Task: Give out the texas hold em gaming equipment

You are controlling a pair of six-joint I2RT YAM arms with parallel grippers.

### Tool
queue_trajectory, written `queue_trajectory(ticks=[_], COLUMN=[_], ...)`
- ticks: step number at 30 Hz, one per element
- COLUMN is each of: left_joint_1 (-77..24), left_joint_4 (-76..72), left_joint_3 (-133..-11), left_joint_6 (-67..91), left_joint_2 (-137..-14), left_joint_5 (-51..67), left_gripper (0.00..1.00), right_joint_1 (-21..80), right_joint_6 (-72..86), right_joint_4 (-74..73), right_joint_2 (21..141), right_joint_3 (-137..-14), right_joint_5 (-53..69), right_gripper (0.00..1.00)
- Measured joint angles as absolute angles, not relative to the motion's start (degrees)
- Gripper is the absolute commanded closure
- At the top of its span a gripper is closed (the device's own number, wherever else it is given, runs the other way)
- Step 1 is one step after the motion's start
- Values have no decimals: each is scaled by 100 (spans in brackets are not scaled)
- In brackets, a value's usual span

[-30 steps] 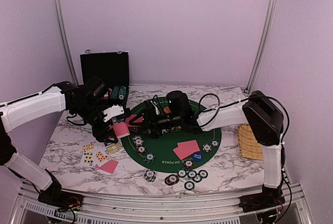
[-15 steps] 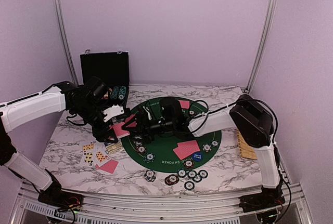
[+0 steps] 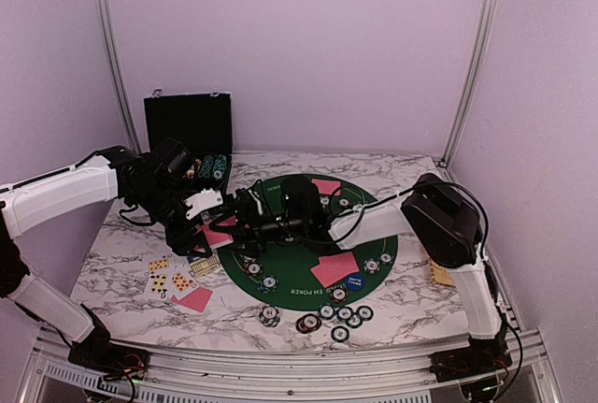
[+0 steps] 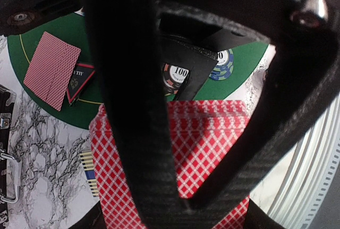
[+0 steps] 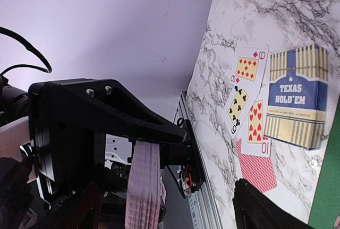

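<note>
My left gripper [image 3: 204, 218] is shut on a deck of red-backed playing cards [image 3: 218, 235] and holds it above the left rim of the green poker mat [image 3: 299, 258]. In the left wrist view the fingers [image 4: 127, 107] clamp the deck [image 4: 212, 144]. My right gripper [image 3: 243, 223] reaches left across the mat, open, with its jaws either side of the deck, which shows edge-on [image 5: 142, 186] in the right wrist view. Poker chips [image 3: 338, 315] lie at the mat's near edge. Red-backed cards [image 3: 334, 267] and a blue button [image 3: 353, 281] lie on the mat. A triangular red-black button [image 4: 79, 80] lies beside a card [image 4: 50, 69].
A black chip case [image 3: 187, 127] stands open at the back left with teal chips [image 3: 217, 167]. Face-up cards [image 3: 168, 278] and a Texas Hold'em box [image 5: 295, 96] lie left of the mat. A wicker basket [image 3: 441, 275] sits at the right, mostly behind my right arm.
My right arm has stretched further left across the mat, bringing its gripper up to the deck. My left gripper and its deck have stayed in place.
</note>
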State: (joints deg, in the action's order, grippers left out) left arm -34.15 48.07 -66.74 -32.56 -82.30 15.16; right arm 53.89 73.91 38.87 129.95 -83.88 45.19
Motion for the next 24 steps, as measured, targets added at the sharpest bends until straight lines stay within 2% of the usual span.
queue_trajectory(ticks=[24], left_joint_1=[-3415], left_joint_4=[4812], left_joint_3=[-6674], left_joint_6=[-3256], left_joint_2=[-8230], left_joint_5=[1514], left_gripper=[100], right_joint_1=[5511], right_joint_6=[7347], right_joint_4=[3590], right_joint_2=[13456], right_joint_3=[-8921], right_joint_5=[4613], right_gripper=[20])
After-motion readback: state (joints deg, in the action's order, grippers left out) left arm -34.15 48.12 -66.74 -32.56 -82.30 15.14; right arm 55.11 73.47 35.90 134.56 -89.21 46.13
